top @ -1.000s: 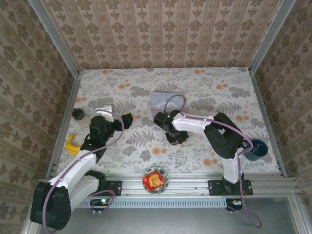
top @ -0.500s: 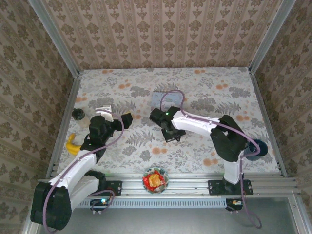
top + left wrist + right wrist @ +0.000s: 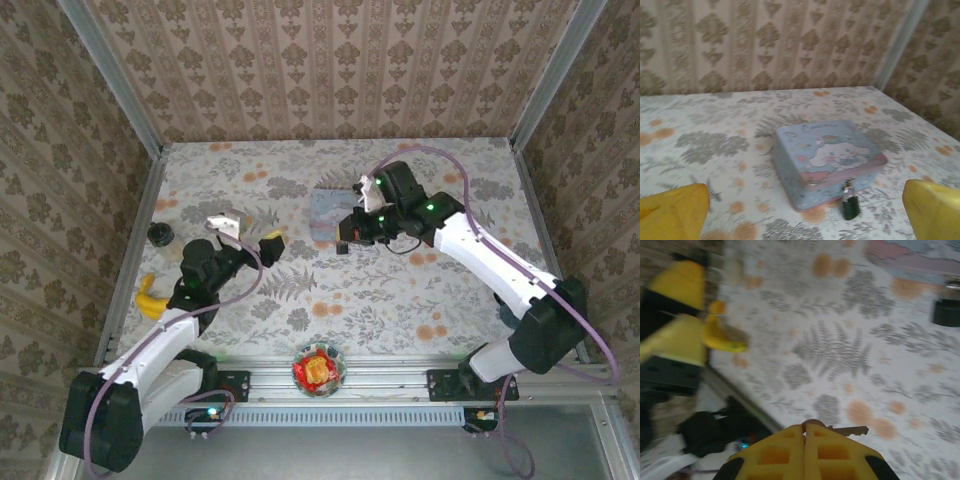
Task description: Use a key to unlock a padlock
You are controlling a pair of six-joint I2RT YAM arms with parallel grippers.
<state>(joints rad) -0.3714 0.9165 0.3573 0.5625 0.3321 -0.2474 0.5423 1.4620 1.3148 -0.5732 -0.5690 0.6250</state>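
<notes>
Pinching the key (image 3: 849, 430) (jaws together), right end effector (image 3: 804, 428) hovers — padlock (image 3: 850, 206) against tin (image 3: 826, 152).

The right gripper (image 3: 804, 432) has its yellow fingers pressed together on a key (image 3: 847, 430). The key's metal blade sticks out sideways from between them, above the flowered table (image 3: 840, 350). Farther off on the cloth lies the black padlock (image 3: 949, 313), just beside the pink-and-blue edge of the tin (image 3: 912, 255); whether they touch is hard to say. Toward the table's left side, both blurred, are the left gripper (image 3: 687, 310), its yellow fingers apparently spread, and a banana (image 3: 722, 337). A metal rail (image 3: 737, 397) borders the near edge.
</notes>
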